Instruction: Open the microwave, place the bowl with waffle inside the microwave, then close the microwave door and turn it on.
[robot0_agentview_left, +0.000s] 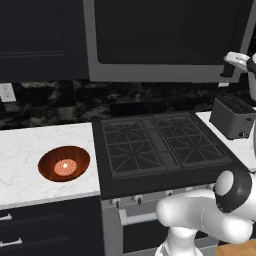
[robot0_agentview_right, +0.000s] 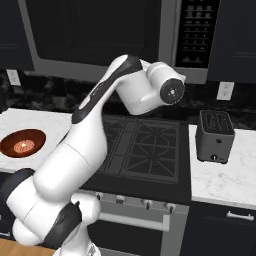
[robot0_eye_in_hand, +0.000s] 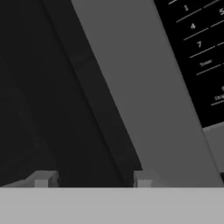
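grey-framed microwave door (robot0_agentview_right: 95, 37), dark glass, shut

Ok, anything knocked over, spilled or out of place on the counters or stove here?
Nothing stands out. The bowl sits upright on the left counter with the waffle inside, the toaster stands square, and the microwave door is shut.
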